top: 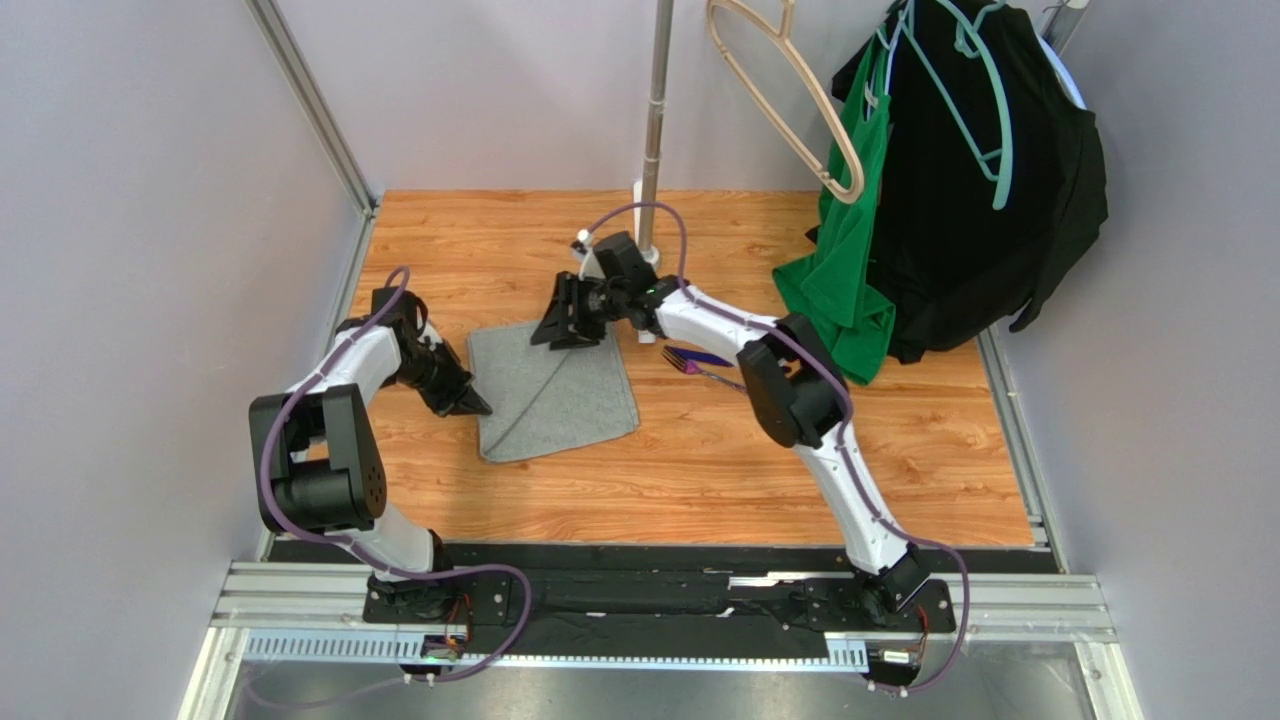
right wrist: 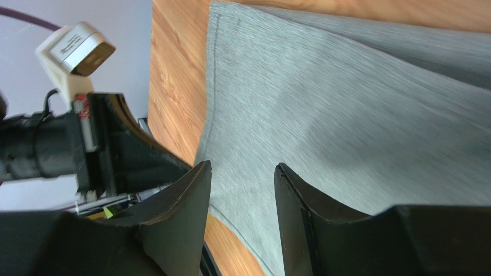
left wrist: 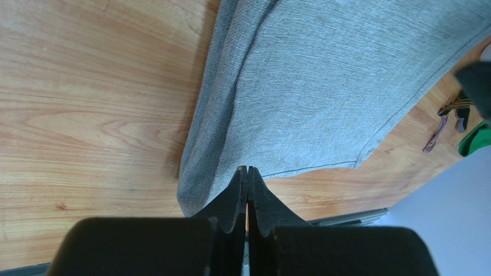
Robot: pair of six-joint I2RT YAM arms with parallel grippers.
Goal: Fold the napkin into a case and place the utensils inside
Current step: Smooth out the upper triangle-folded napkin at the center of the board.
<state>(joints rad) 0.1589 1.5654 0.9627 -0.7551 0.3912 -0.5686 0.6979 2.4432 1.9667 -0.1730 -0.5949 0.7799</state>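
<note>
In the left wrist view, the left pincer (left wrist: 248,171) is filling the bottom of the picture, its two dark fingers pressed together with only a hairline showing between them. Their tips are sitting right at the hemmed edge of the napkin (left wrist: 323,86); whether any cloth is caught between them cannot be told. Just beside the tips the grey cloth is bulging into a thick, rounded fold.

In the right wrist view, the right pincer (right wrist: 242,167) is hanging above the same cloth with its fingers spread apart and grey fabric showing through the gap.

From above, the napkin (top: 556,393) is lying flat on the wooden desk (top: 751,450) between the two arms, a slanting seam crossing it from the far right corner to the near left one. The left pincer (top: 466,401) is meeting its left edge, and the right pincer (top: 559,333) is hovering at its far edge. The utensils (top: 699,362) are lying on the desk to the right of the napkin, apart from it, close under the right forearm. A green garment (top: 842,285) and a black garment (top: 977,195) are hanging at the far right.
</note>
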